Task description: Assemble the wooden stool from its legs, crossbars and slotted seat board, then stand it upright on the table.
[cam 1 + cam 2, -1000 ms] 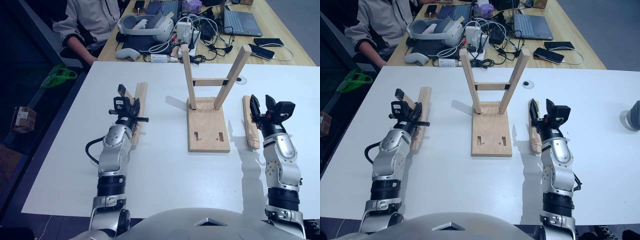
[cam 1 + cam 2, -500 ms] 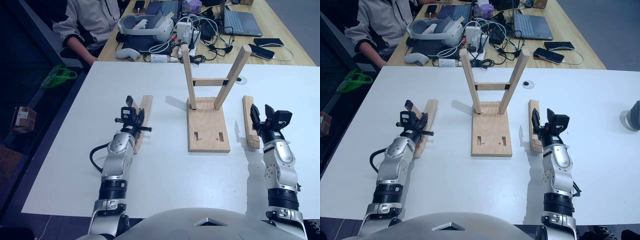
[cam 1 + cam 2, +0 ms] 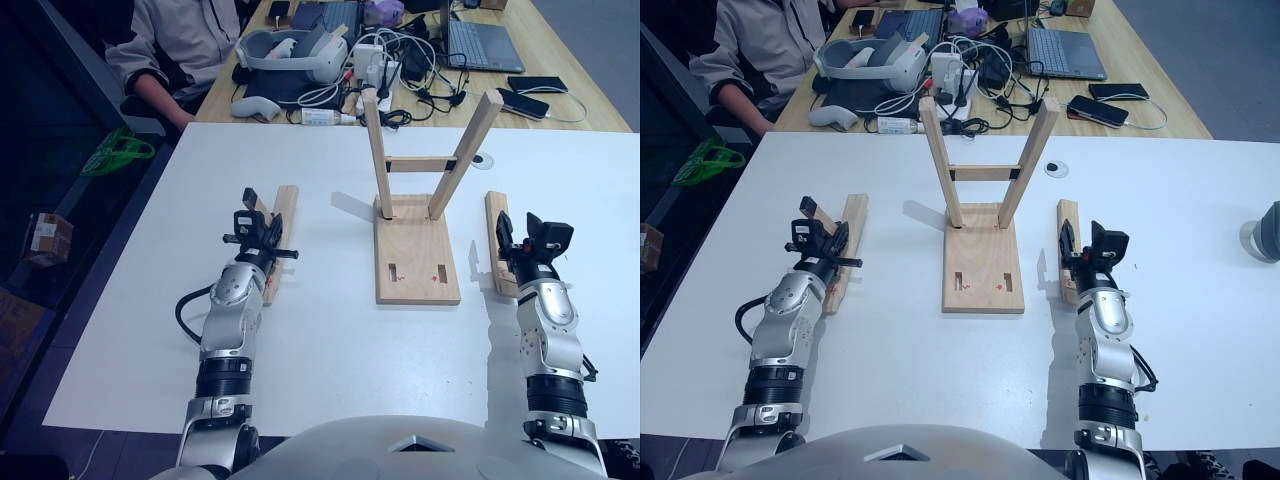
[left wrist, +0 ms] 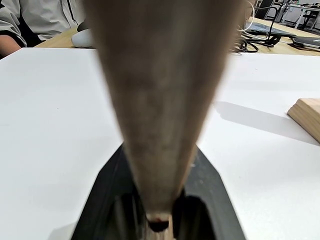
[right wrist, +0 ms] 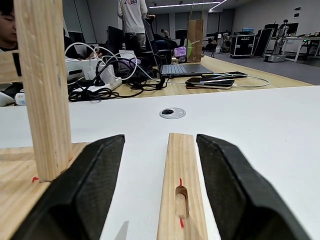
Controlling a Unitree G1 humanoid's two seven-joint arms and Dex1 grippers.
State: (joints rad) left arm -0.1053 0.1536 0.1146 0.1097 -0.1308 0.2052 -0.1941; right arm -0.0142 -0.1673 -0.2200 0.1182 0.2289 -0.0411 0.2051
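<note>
The slotted seat board [image 3: 417,262] lies flat mid-table, with two legs [image 3: 377,150] [image 3: 465,155] standing in its far end, joined by a crossbar [image 3: 418,164]. Two slots at its near end are unfilled. A loose leg [image 3: 285,212] lies left of the board, and my left gripper [image 3: 260,232] is shut on a short crossbar standing up from it; the left wrist view shows that crossbar rising from between the jaws. Another loose leg [image 3: 497,230] lies right of the board. My right gripper [image 3: 518,230] is open, its fingers [image 5: 85,185] either side of that slotted leg [image 5: 181,165] with gaps.
A cable grommet [image 3: 484,158] sits in the white table [image 3: 330,350] behind the stool. A wooden desk [image 3: 560,60] beyond the far edge carries a headset, cables, a laptop and phones. A grey object [image 3: 1265,232] stands at the table's right edge.
My right gripper has come lower over the right leg. My left gripper shifted with the left leg, first right, then slightly back left.
</note>
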